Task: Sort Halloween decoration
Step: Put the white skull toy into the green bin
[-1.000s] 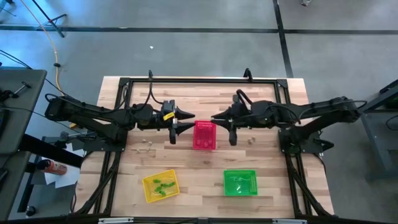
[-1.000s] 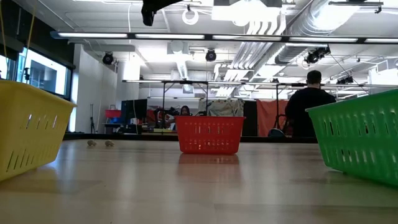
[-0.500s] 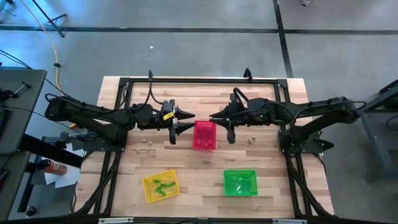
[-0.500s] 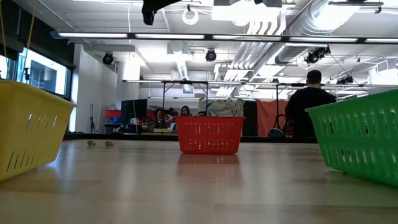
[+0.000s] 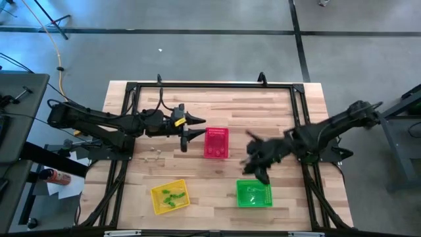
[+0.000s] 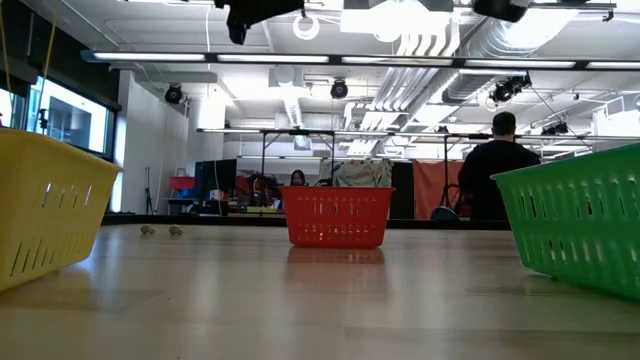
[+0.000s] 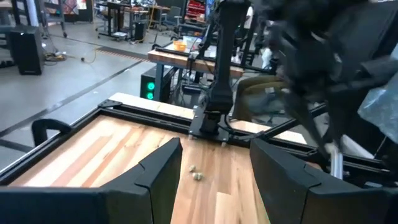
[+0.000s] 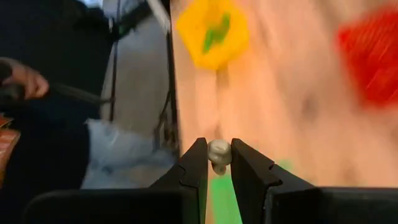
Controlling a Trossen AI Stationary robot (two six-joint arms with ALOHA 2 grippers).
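My right gripper (image 5: 258,170) hangs above the table near the far edge of the green basket (image 5: 254,193), shut on a small pale whitish trinket (image 8: 219,152). My left gripper (image 5: 192,129) is open and empty, raised just left of the pink-red basket (image 5: 216,143). The yellow basket (image 5: 170,196) holds several green trinkets (image 5: 171,196). Two pale trinkets (image 5: 156,150) lie on the table left of the red basket; they also show in the low view (image 6: 161,231). More pale trinkets (image 7: 196,173) lie on the wood ahead of my left gripper. My right gripper pinches the pale trinket's two sides (image 8: 217,148) between its two fingertips (image 8: 198,155). The trinket is lifted clear of the table.
A black frame (image 5: 210,85) runs along the table's far edge and sides. In the low view the yellow basket (image 6: 50,205) stands near left, the green one (image 6: 580,225) near right, the red one (image 6: 337,215) in the middle. A person (image 6: 497,175) stands in the room behind.
My right gripper has swung from just right of the red basket toward the table's near edge and now hangs by the green basket; it has turned on the way.
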